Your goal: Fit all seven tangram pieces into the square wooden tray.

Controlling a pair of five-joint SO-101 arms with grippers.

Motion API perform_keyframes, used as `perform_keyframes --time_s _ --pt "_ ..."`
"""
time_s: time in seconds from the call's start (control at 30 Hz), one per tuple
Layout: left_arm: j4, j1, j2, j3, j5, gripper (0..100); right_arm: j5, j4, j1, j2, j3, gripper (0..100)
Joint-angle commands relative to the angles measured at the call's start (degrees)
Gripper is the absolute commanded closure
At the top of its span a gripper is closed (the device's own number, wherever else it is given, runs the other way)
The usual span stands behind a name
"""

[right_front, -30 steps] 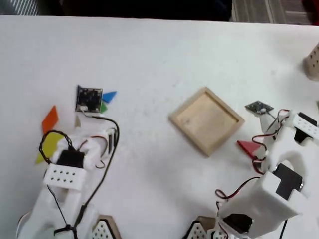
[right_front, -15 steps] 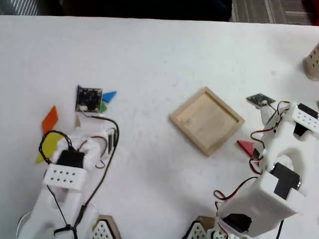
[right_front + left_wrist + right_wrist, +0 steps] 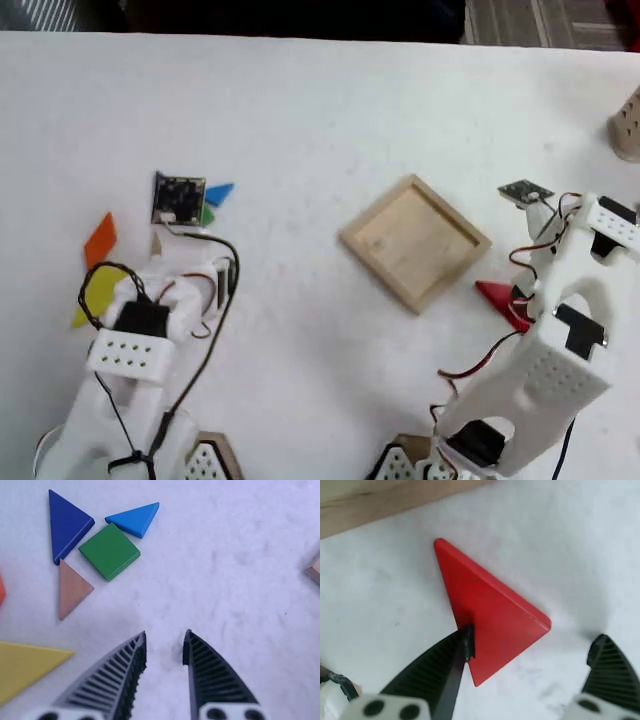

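We see red triangle (image 3: 492,620), green square (image 3: 109,551), navy triangle (image 3: 65,522), light-blue triangle (image 3: 135,517), tan triangle (image 3: 71,589), yellow triangle (image 3: 22,665), orange parallelogram (image 3: 100,240), pale wooden tray (image 3: 415,243).

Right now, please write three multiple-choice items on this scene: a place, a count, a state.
1. How many pieces lie in the square wooden tray? A none; B three; C seven.
2. Where is the red triangular piece? A in the tray; B on the white table beside it; C at the table's far edge.
3. The right gripper is: A open; B shut on the triangle; C shut on the tray.
Key: 1A, its floor is bare; 2B, it lies outside the rim; 3A, its fingers stand apart.
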Motion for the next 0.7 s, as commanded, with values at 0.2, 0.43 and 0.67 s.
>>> perform_keyframes --time_s 0.2,0.43,0.67 --pt "-1.23 0.57 0.22 -0.26 -0.70 86 -0.35 1.80 -2.24 0.66 0.00 65.1" --pt "-1.14 0.57 0.22 -0.26 -0.70 86 -0.35 1.54 -4.26 1.19 1.32 65.1" --pt "-1.14 0.57 0.22 -0.26 -0.70 86 -0.35 1.80 -5.32 0.48 3.69 65.1"
